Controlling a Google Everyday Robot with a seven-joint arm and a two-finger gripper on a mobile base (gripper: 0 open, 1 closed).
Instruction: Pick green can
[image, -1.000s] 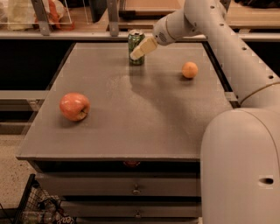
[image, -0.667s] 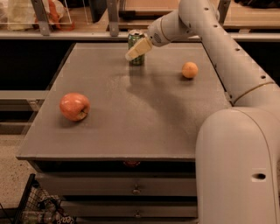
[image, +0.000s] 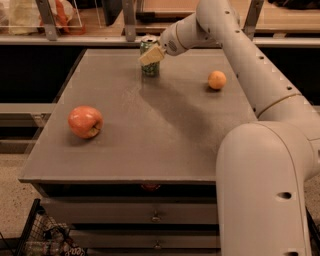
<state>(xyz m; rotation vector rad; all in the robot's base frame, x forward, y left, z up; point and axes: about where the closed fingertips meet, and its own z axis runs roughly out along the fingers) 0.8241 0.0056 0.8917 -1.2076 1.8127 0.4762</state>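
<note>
The green can (image: 149, 68) stands upright at the far middle of the grey table (image: 150, 140), its silver top just showing. My gripper (image: 151, 55) is right at the can, its pale tip lying across the can's upper front and hiding most of its side. The white arm reaches in from the right, over the table's back edge. The can's base rests on the table.
A red apple (image: 85, 121) lies at the table's left. A small orange (image: 217, 80) lies at the far right. A shelf rail (image: 75, 40) runs behind the table. My white body (image: 265, 190) fills the near right. Drawers (image: 155, 216) sit under the table top.
The gripper has moved a little to the left across the can, and the arm has swung left with it. The apple and the orange have not moved.
</note>
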